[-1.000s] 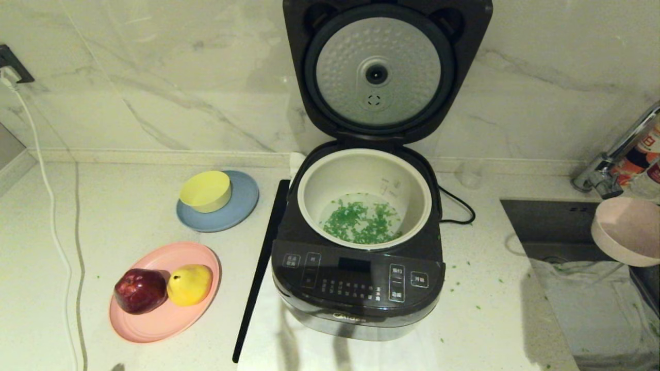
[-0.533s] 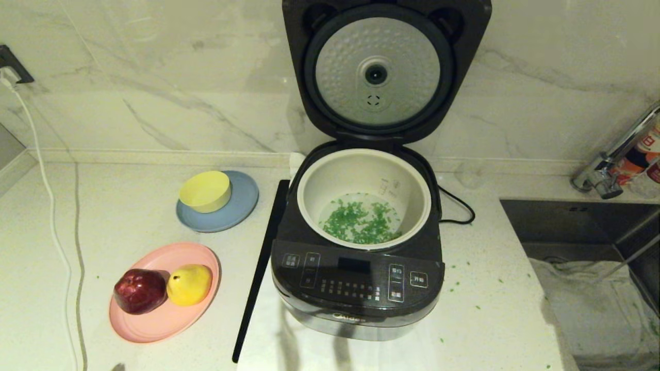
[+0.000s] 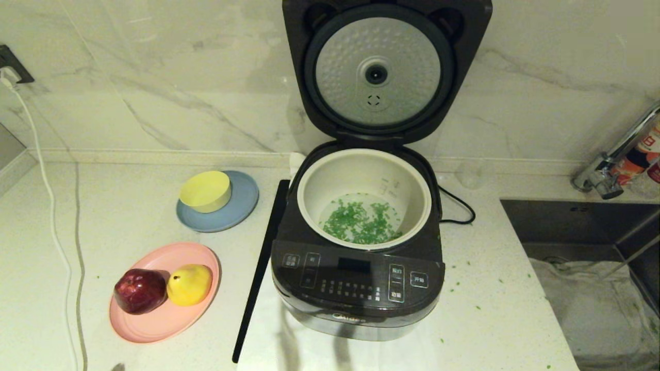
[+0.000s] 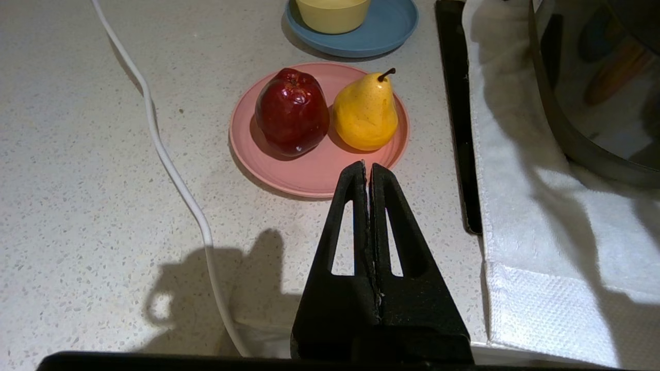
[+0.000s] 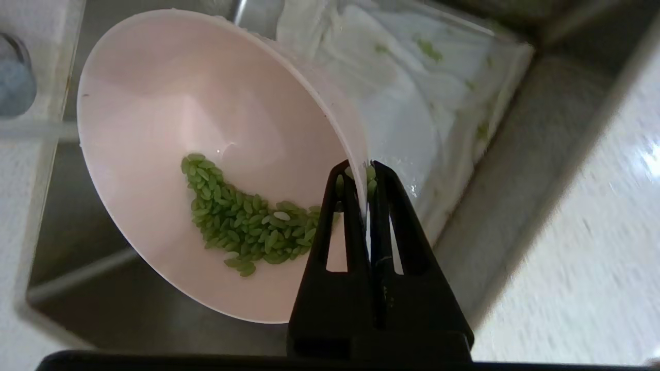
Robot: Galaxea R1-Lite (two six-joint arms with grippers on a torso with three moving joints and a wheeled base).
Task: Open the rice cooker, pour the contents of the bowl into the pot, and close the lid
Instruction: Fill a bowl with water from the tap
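Observation:
The dark rice cooker [image 3: 358, 288] stands mid-counter with its lid [image 3: 379, 72] raised upright, silver dimpled plate facing me. Green bits [image 3: 361, 222] lie on the floor of its off-white pot [image 3: 330, 180]. In the right wrist view my right gripper [image 5: 364, 170] is shut on the rim of the pale pink bowl [image 5: 154, 103], held tilted over the sink [image 5: 77, 232] with green grains [image 5: 242, 221] still inside. That gripper and the bowl are out of the head view. My left gripper [image 4: 366, 167] is shut and empty, well above the counter near the pink plate [image 4: 309, 175].
A pink plate [image 3: 154, 319] holds a red apple [image 3: 140, 290] and yellow pear [image 3: 189, 283]. A yellow bowl [image 3: 205, 191] sits on a blue plate [image 3: 242, 203]. A white cable [image 3: 51, 221] runs down the left. The sink [image 3: 567, 226] and tap [image 3: 613, 159] are on the right.
The pink bowl, seen at the right edge over the sink a second ago, has moved out of the head view to the right. The cooker and lid have not moved.

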